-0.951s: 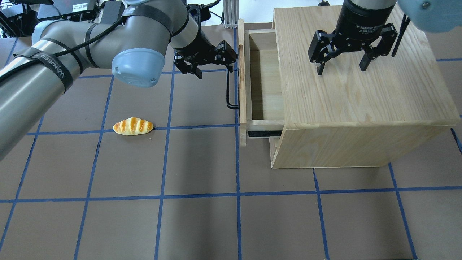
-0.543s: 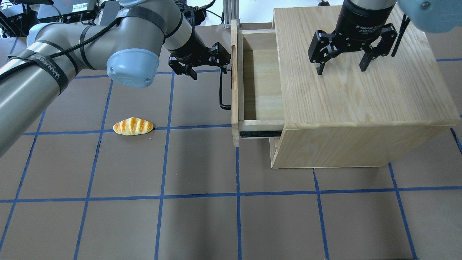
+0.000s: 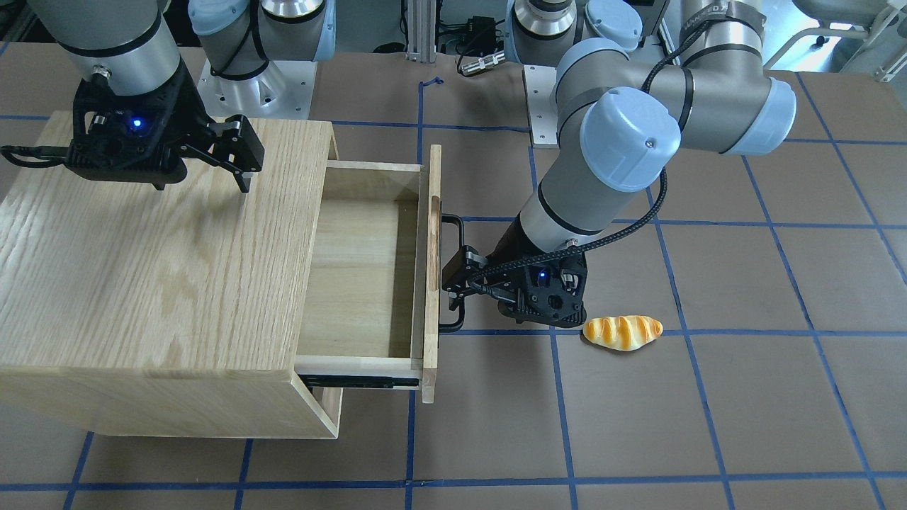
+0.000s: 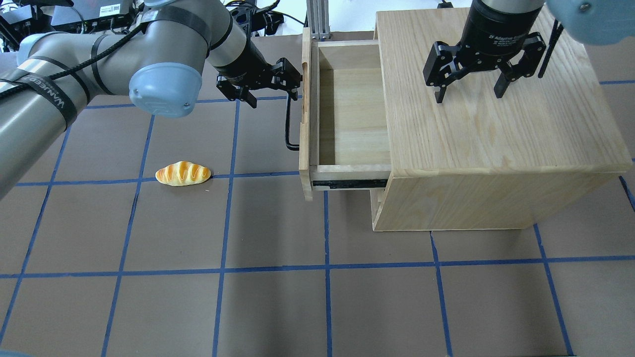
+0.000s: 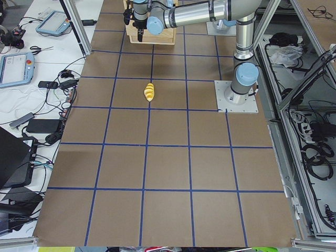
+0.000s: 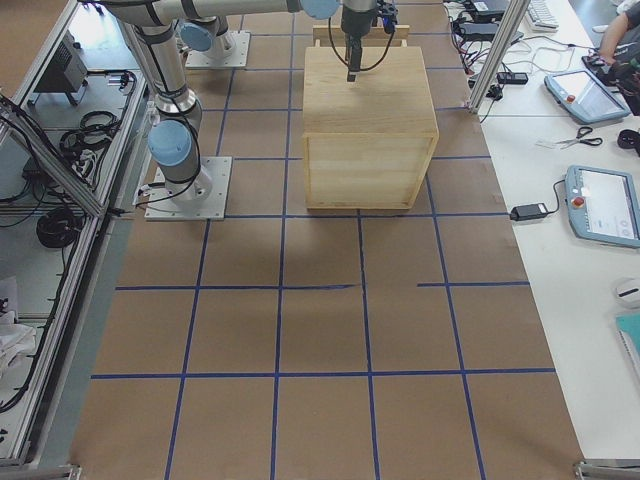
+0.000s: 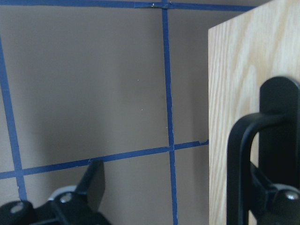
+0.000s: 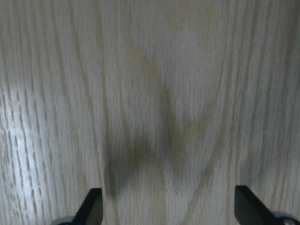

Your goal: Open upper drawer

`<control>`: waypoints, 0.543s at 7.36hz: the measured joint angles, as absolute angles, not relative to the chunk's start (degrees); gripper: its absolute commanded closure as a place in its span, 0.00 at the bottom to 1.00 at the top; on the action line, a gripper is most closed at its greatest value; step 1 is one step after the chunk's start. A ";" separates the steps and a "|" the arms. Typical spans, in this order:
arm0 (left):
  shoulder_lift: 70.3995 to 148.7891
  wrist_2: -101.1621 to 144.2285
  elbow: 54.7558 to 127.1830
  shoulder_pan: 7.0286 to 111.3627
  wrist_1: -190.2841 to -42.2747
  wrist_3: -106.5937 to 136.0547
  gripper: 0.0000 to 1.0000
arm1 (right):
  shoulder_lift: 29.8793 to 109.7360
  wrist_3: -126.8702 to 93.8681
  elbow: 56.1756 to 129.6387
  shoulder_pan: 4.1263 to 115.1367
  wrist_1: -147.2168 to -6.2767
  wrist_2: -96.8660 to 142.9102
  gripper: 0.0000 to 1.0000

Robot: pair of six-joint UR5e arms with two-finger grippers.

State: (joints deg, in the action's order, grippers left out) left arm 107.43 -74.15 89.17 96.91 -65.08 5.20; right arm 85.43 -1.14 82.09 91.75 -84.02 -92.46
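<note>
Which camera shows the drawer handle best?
Overhead: most of the handle shows clear of the left gripper. Front-facing hides its middle behind that gripper; left wrist shows one end only; elsewhere it's hidden or tiny.

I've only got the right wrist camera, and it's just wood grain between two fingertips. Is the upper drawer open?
Observer: Yes, the upper drawer stands well out of the cabinet, and nothing shows inside it.
Operator: Where's the left tool?
Observer: The left tool is at the drawer's black handle, jaws apart, with the bar between them.
Operator: Anything lying in front of the drawer?
Observer: A bread roll lies on the table, off to the robot's left and apart from the drawer front.
</note>
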 measured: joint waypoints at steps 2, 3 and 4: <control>106.84 -74.23 89.20 96.50 -66.33 4.52 0.00 | 85.43 -1.11 82.09 91.73 -84.02 -92.46 0.00; 106.46 -74.39 89.19 95.80 -66.85 3.88 0.00 | 85.43 -1.12 82.09 91.74 -84.02 -92.46 0.00; 105.96 -74.73 89.05 94.74 -67.99 2.62 0.00 | 85.43 -1.14 82.09 91.75 -84.02 -92.46 0.00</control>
